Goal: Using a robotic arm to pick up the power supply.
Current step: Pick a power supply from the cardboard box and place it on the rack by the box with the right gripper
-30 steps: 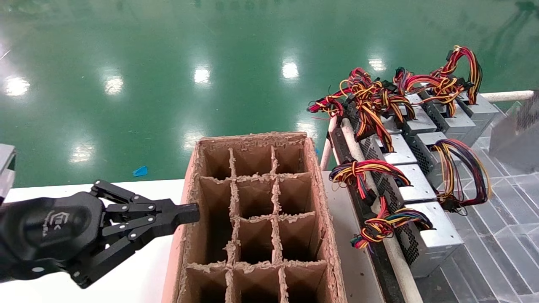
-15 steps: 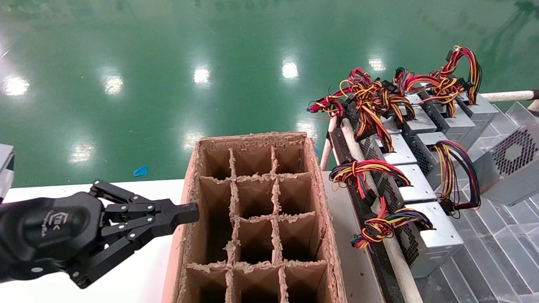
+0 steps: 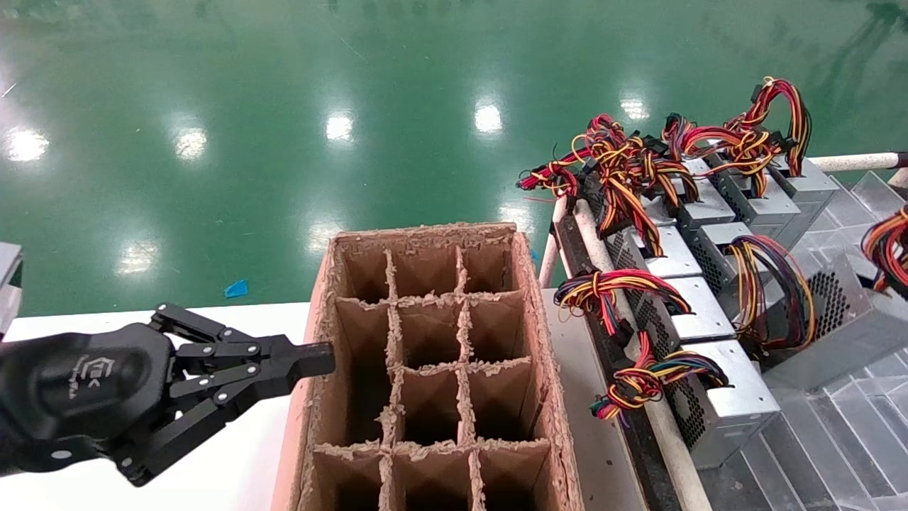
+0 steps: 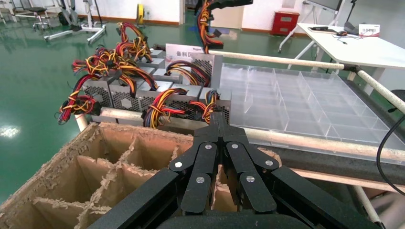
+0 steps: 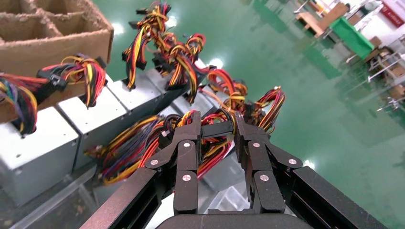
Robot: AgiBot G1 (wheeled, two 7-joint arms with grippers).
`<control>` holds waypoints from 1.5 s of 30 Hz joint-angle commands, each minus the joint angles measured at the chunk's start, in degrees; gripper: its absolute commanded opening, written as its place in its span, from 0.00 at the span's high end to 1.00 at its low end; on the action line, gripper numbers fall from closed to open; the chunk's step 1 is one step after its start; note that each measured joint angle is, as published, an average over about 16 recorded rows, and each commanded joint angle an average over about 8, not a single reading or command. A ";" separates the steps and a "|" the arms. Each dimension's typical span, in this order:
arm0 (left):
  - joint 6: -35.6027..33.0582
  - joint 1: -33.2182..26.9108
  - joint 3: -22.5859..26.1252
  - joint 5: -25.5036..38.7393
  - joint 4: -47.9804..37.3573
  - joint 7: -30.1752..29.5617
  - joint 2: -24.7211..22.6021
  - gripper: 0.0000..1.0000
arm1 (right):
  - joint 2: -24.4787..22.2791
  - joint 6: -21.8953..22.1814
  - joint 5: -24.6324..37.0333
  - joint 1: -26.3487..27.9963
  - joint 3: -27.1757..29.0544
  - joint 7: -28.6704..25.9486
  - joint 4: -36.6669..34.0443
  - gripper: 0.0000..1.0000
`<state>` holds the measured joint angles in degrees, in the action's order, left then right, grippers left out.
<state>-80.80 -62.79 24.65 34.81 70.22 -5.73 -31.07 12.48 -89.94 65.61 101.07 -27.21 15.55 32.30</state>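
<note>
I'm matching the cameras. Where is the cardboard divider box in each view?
Head view: cardboard divider box, centre, lower half.
Left wrist view: the box fills the lower left.
Right wrist view: only a corner of the box, upper left.
Shared landmark: the row of power supplies beside it.

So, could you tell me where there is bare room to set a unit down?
Free: the clear tray right of the supplies, and the white table left of the box. Crowded: the supply rows under tangled wires.
</note>
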 commanded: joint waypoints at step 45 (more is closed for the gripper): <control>0.00 0.00 0.00 0.00 0.00 0.00 0.00 1.00 | 9.96 -0.02 -3.15 -1.72 -2.05 14.92 -18.98 0.02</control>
<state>-80.80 -62.79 24.65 34.81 70.22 -5.73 -31.07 22.33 -89.99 62.44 99.39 -29.25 30.44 13.44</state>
